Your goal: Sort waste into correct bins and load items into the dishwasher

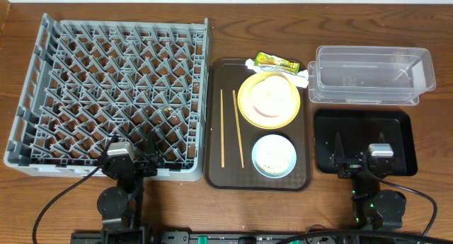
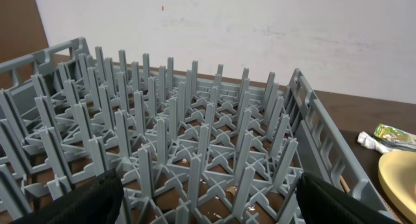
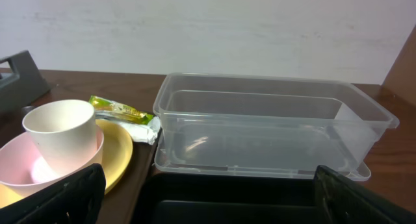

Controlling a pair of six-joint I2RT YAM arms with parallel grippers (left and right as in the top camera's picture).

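Note:
A grey dishwasher rack [image 1: 113, 95] fills the left of the table and the left wrist view [image 2: 188, 139]. A brown tray [image 1: 216, 124] holds a yellow plate [image 1: 248, 109] with a pink bowl [image 1: 272, 102] and a white cup [image 3: 62, 136], a light blue bowl [image 1: 274, 156], two chopsticks [image 1: 230, 127], and a green-yellow wrapper [image 1: 276, 61] beside white wrapping [image 3: 140, 130]. A clear plastic bin [image 1: 368, 74] and a black bin [image 1: 364, 139] sit at the right. My left gripper [image 1: 131, 161] is open at the rack's near edge. My right gripper [image 1: 362, 161] is open over the black bin's near edge.
The wooden table's front edge lies just behind both arms. A white wall stands behind the table. The rack's tall prongs [image 2: 195, 87] rise right in front of the left gripper. The clear bin [image 3: 273, 130] stands just beyond the black bin [image 3: 227, 198].

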